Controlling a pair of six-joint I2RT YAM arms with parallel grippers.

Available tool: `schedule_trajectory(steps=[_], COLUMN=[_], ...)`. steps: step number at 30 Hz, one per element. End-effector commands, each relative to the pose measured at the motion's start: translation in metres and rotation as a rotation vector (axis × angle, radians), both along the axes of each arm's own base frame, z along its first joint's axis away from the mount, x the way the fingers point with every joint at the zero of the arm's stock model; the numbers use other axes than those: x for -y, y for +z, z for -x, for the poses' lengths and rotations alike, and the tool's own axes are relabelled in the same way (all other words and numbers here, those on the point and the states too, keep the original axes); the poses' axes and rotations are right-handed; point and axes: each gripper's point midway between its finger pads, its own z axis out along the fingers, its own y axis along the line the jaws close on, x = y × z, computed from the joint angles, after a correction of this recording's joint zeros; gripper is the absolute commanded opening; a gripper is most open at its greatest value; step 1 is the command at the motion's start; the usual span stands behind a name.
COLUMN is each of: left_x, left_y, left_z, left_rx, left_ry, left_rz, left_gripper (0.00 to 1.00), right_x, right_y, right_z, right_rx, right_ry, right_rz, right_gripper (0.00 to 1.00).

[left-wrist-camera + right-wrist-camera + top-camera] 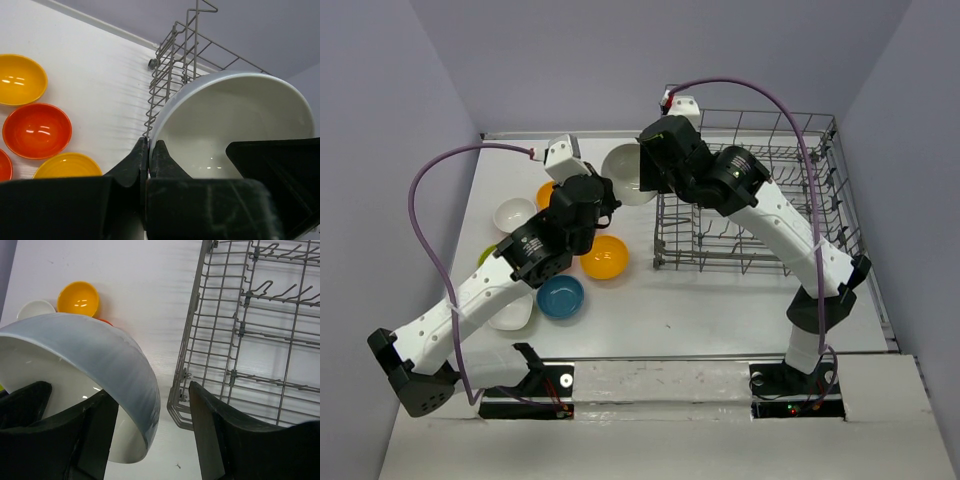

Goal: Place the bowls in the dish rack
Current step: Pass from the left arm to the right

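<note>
Dark fingers of the left end effector [149,150] fill the bottom of the left wrist view, pressed together on the rim of the white bowl [235,125], wall pinched between them. Bowl hangs in the air, open side up, just left of the dish rack [760,215], near its far left corner.

Right end effector [150,390]: jaws spread, one finger inside the bowl, the other outside, straddling the wall on the side opposite the left grip. No clear contact on either pad (the inner finger may be close; hard to tell).

Judgement: a hand-over, left arm to right, not yet complete.

Doing it well:
- Right jaws should close square on the wall, well down past the rim; glossy glaze will likely slip under a shallow bite.
- Left should let go only once the right grip is firm, then back away leftward, clear of the rim.
- Turn the bowl on edge, so it can drop between the tines [265,287] rather than sit across them.
- Lift over the rack's tall left side before moving right.

Remaining on the surface [720,310], left half: orange-yellow bowl [604,257], blue bowl [560,296], others partly hidden under the left arm. No bowl visible in the rack.
</note>
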Motion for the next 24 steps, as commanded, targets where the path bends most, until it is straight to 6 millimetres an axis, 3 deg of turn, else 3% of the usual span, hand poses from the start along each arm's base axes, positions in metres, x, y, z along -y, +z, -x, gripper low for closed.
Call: schedule_trajectory(steps=[1,8,18,24], left_x=[-0.013,-0.025,-0.036,-0.041], left_y=[0.047,0.043,0.056,0.059], left_z=[-0.005,-0.002,-0.002,0.001], left_rx=[0.142,0.198,0.268,0.289], left_ry=[0.088,0.135,0.181,0.199], left_rz=[0.185,0.266,0.318,0.348], left_gripper=[0.00,0.00,0.00,0.00], right_x=[-0.004,-0.010,-0.019,-0.020], right_y=[0.020,0.026,0.020,0.030], right_z=[-0.004,-0.005,-0.010,-0.015], right_rx=[0.046,0.047,0.035,0.053], right_ry=[-0.053,-0.071,-0.081,-0.104], right_rz=[-0.086,-0.158,-0.181,-0.243], right_gripper=[0.62,0.56,0.54,0.51])
